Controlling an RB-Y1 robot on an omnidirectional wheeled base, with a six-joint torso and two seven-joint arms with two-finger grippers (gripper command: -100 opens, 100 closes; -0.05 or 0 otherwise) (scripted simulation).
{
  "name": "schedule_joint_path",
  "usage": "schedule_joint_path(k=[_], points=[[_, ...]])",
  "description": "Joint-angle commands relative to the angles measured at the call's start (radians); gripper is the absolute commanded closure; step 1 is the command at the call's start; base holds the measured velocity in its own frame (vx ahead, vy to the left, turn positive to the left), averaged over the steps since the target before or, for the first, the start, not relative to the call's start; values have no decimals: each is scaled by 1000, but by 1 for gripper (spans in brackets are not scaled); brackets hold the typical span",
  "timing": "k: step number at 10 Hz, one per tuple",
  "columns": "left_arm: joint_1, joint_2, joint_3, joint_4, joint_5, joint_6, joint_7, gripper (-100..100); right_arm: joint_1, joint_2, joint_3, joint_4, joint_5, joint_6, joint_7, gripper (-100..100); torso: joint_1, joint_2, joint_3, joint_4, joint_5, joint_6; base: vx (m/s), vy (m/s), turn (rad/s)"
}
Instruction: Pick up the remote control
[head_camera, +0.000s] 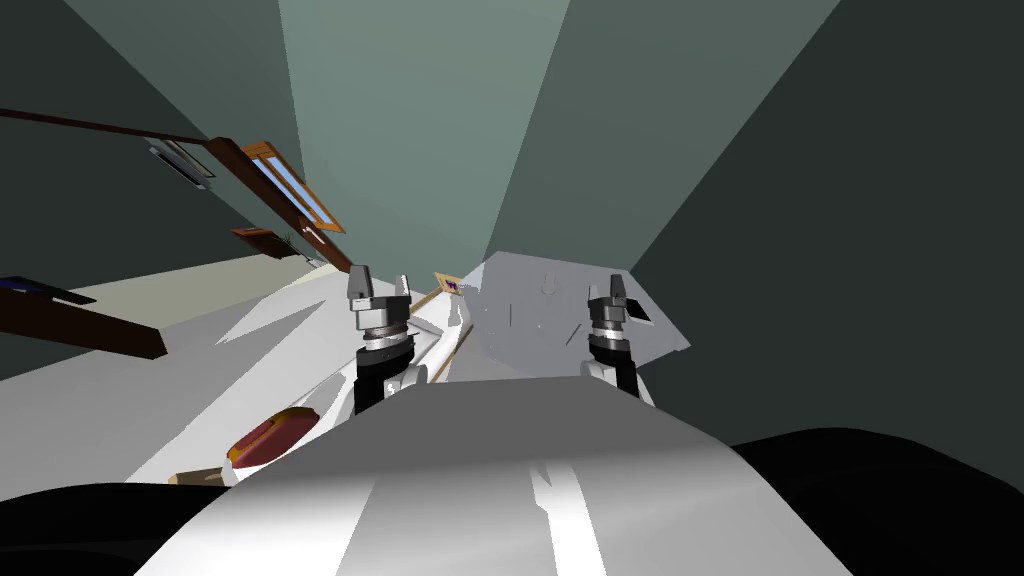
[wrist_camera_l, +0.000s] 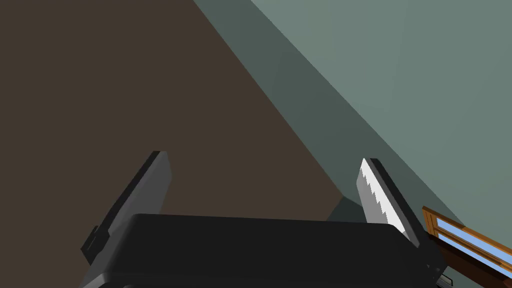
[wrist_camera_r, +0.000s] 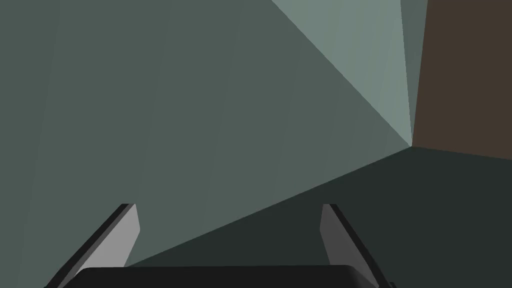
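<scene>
White surface (head_camera: 200, 390), partly behind left gripper (head_camera: 381, 279)

We were in a lived-in room of a home, not a lab or shop. Grey-green painted walls (head_camera: 420, 120) met in corners, and one carried a wood-framed window (head_camera: 296, 188) with blue panes. A bed's decorated wooden headboard sat further in. A dark brown board (head_camera: 85, 328), shelf-like, jutted from the left wall. A dark red cushion-like thing (head_camera: 268, 438) lay by white furniture (head_camera: 270, 340) that we couldn't identify. In the left wrist view a flat brown plane (wrist_camera_l: 125, 75) met the walls.
</scene>
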Motion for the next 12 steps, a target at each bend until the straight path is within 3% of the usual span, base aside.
schedule_joint_path(k=[1,4,12], points=[[0,0,0,0,0,0,0,0,2,-49,10,4,12,-17,-4,-100,0,0,0,0,0,0,-79,78,-88],[0,0,0,0,0,0,0,0,2,-139,29,17,44,-60,-8,-100,8,13,7,3,2,0,-190,119,-89],[0,0,0,0,0,0,0,0,-15,-342,56,58,119,-153,3,-100,6,8,5,2,1,0,-130,96,-39]])
